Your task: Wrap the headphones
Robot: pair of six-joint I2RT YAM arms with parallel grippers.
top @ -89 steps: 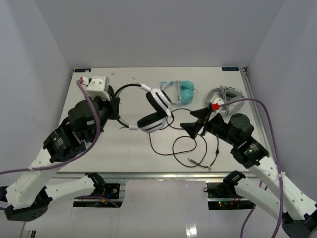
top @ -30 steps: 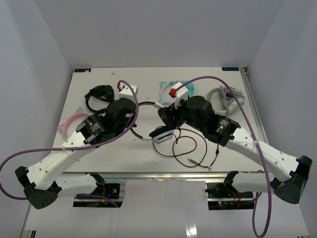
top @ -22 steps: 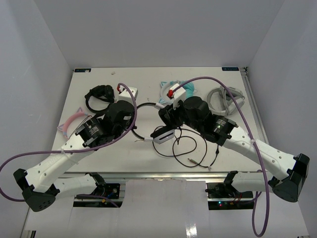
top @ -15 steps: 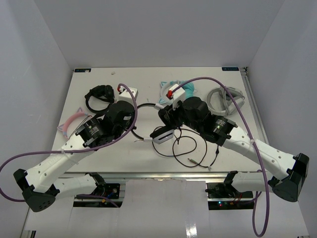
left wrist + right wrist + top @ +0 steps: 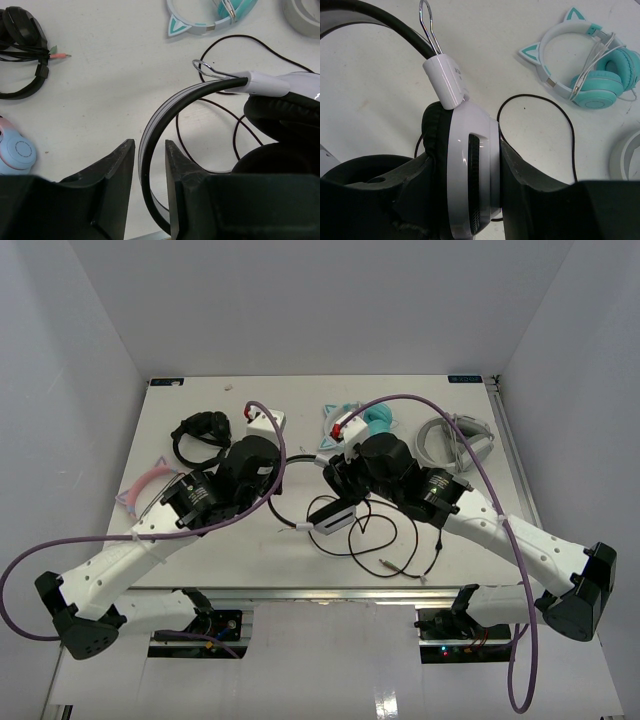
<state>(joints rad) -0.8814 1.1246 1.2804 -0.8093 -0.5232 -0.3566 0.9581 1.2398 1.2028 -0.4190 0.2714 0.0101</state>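
Note:
The headphones (image 5: 335, 517) are held up over mid-table, their thin black cable (image 5: 385, 540) looped loosely toward the near edge. In the left wrist view the black headband (image 5: 165, 107) passes between my left gripper's (image 5: 150, 145) fingers. The jaws stand slightly apart, with a gap on each side of the band, so the gripper is open around it. My right gripper (image 5: 466, 157) is shut on the upper ear cup (image 5: 457, 135), one finger on the black cushion and the other on the white shell. From above, the left gripper (image 5: 277, 465) and right gripper (image 5: 335, 472) sit close together.
Teal cat-ear headphones (image 5: 375, 422) lie just behind the right wrist. Grey-and-white headphones (image 5: 455, 440) are at the back right, small black headphones (image 5: 200, 432) at the back left, and pink-and-blue ones (image 5: 145, 485) near the left edge. The right arm reaches over the cable loops.
The left jaws have opened off the headband they were pinching. The right jaws closed onto the ear cup and still hold it. Both wrists shifted slightly, and the lower cup moved a little.

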